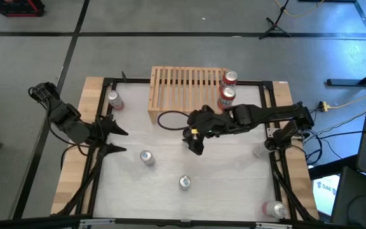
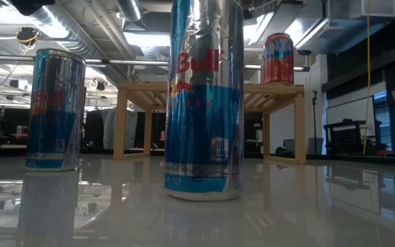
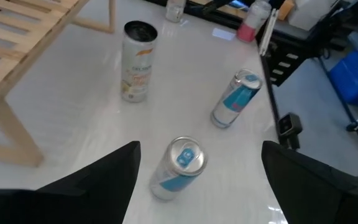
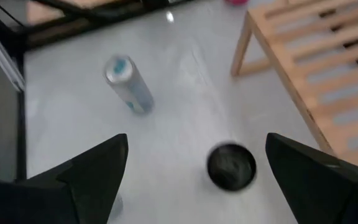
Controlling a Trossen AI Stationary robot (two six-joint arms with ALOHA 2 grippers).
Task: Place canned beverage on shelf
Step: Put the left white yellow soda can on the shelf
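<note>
At the far edge of the white worktop (image 1: 234,184) stands the wooden shelf (image 1: 184,86), with two red cans (image 1: 229,79) on its right end, one behind the other. The shelf's slats to the left of them are bare. In the middle of the worktop there is a can with a black top, and the right gripper (image 1: 193,141) hangs over it, just in front of the shelf, with its jaws spread wide and nothing in them. The left gripper (image 1: 114,137) waits by the left edge, jaws apart and holding nothing.

I count six cans on the worktop. One can (image 1: 114,98) is under the right gripper, one is far left, one blue-and-silver can (image 1: 147,158) is near the left jaws, and another (image 1: 184,182) is toward the near edge. One (image 1: 260,150) is at the right edge and the last (image 1: 274,208) sits in the near right corner.
</note>
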